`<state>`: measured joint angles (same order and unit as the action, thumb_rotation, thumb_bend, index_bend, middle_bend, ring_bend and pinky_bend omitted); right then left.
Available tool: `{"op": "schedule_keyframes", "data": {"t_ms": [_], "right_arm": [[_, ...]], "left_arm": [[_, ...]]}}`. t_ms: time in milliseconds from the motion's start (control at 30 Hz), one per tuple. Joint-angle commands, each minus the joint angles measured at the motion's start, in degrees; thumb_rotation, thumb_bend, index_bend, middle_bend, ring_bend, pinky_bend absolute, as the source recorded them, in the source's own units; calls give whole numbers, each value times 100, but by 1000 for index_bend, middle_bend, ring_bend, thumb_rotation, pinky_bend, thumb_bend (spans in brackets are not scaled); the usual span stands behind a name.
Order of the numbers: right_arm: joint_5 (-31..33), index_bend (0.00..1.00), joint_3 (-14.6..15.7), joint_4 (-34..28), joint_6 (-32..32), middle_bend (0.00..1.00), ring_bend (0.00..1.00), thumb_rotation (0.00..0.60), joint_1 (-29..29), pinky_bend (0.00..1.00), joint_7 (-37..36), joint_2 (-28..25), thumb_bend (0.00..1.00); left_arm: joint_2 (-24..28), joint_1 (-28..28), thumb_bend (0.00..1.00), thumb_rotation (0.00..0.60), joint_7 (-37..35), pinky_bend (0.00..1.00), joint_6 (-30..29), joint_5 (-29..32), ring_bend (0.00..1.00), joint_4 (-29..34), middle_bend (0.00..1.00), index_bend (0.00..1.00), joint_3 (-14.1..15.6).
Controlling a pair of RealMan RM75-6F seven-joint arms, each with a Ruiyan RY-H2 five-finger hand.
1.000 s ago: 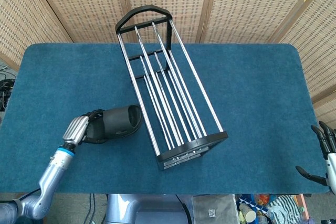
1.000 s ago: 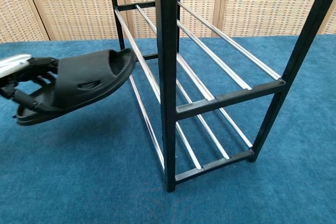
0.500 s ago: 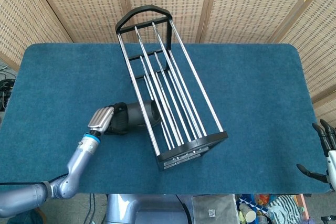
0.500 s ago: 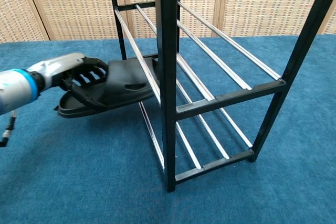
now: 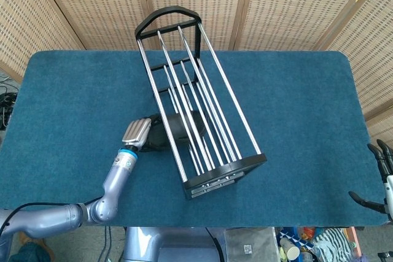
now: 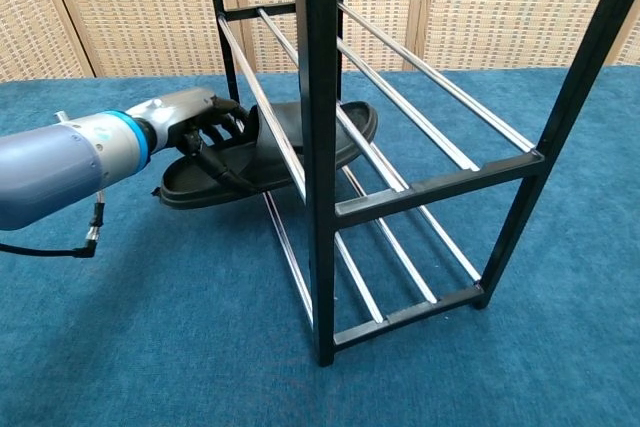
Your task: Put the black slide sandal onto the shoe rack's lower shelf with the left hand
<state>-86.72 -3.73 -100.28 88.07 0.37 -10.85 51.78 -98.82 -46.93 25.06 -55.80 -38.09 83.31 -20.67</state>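
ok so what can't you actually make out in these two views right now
- Whether the black slide sandal rests on the lower shelf rods or hangs above them: the rack's front post covers its middle in the chest view, and the top rods cross it in the head view.
- Left hand fingers: dark against the sandal, grip unclear.
- Right hand: cut off by the head view's edge, absent from the chest view.

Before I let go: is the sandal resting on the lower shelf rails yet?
Cannot tell. In the chest view the black slide sandal in the left hand reaches between the shoe rack shelves; contact is hidden.
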Motion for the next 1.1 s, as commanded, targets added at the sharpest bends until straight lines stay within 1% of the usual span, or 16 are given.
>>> {"op": "schedule_keyframes", "data": {"t_ms": [33,233,500,700,733,800,867,900,933,967,1033,1067,1100], "right_arm": [[17,0,-5,9,-17,0,0,600,6,0,-24,-9,0],[23,0,-6,17,-30,0,0,600,9,0,-68,-22,0],[30,0,-6,26,-32,0,0,600,7,0,-89,-28,0],[46,0,-11,25,-45,0,0,600,10,0,-113,-36,0],[48,0,-11,26,-45,0,0,600,9,0,-124,-39,0],[50,0,-8,30,-46,0,0,600,5,0,-148,-45,0],[56,0,-11,41,-44,0,0,600,2,0,-175,-53,0],[60,0,-12,45,-45,0,0,600,1,0,-189,-56,0],[62,0,-12,50,-45,0,0,600,0,0,-199,-59,0],[60,0,-12,53,-45,0,0,600,0,0,-209,-61,0],[56,0,-11,58,-39,0,0,600,-4,0,-225,-65,0],[52,0,-10,59,-37,0,0,600,-5,0,-231,-66,0],[47,0,-8,61,-31,0,0,600,-8,0,-235,-67,0]], "left_arm": [[-64,-98,163,600,93,513,-26,97,407,-44,502,504,-34],[-196,-329,162,600,316,513,-38,338,407,-199,502,504,-47],[-349,-492,162,600,300,513,14,439,405,-457,497,503,-57],[-422,-596,162,600,300,505,87,560,383,-570,461,503,-67],[-435,-614,162,600,304,503,98,587,371,-592,442,500,-69],[-449,-644,162,600,309,484,126,628,309,-620,349,441,-72],[-452,-666,163,600,296,389,161,656,147,-622,148,268,-70],[-443,-672,163,600,288,350,192,670,91,-609,88,206,-63],[-427,-677,163,600,290,297,220,687,32,-593,30,123,-50],[-413,-681,162,600,294,242,229,703,5,-576,5,60,-39],[-399,-674,163,600,263,156,217,707,0,-540,0,5,-29],[-396,-666,163,600,232,107,210,692,0,-527,0,0,-24],[-398,-654,162,600,193,81,190,665,0,-517,0,0,-21]]}}
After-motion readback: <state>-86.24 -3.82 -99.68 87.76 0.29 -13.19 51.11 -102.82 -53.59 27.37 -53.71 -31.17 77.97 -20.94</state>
